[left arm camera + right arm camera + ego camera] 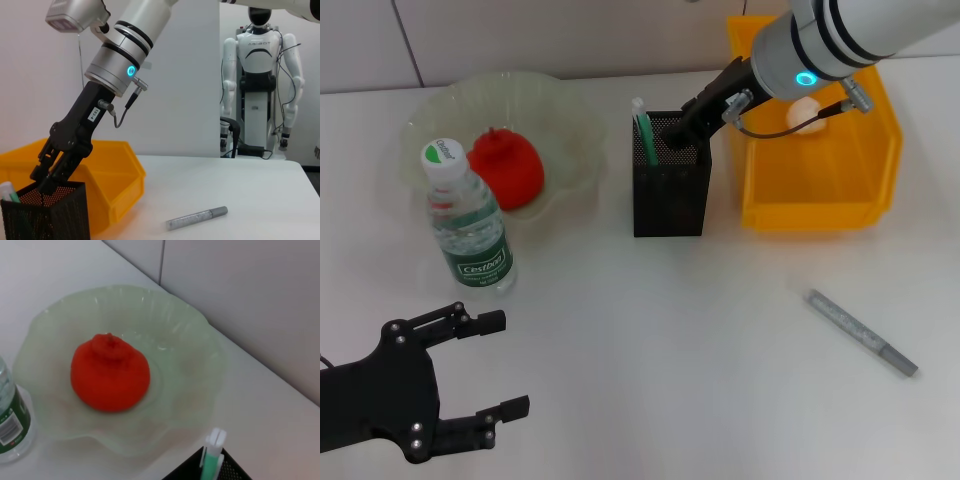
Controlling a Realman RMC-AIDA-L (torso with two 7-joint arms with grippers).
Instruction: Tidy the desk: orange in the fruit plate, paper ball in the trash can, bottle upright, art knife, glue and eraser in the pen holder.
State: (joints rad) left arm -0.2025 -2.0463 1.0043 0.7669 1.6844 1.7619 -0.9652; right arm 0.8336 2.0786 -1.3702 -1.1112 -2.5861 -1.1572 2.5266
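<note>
The orange (pixel 508 168) (pixel 110 372) lies in the pale green fruit plate (pixel 570 115) (pixel 185 340) at the back left. Just in front of the plate the bottle (pixel 470 230) (pixel 7 415) stands upright. My right gripper (pixel 672 138) (pixel 47 184) dips into the mouth of the black mesh pen holder (pixel 668 205) (pixel 50 215), where a green-and-white stick (pixel 643 130) (pixel 212 452) stands. The paper ball (pixel 807 112) rests in the yellow trash can (pixel 815 190) (pixel 115 175). A slim grey stick (pixel 860 332) (pixel 196 218) lies on the table at the front right. The eraser is hidden. My left gripper (pixel 495 365) is open at the front left.
The trash can stands right beside the pen holder. A white humanoid robot (pixel 262 75) stands beyond the table's far edge in the left wrist view. A tiled wall runs along the back of the table.
</note>
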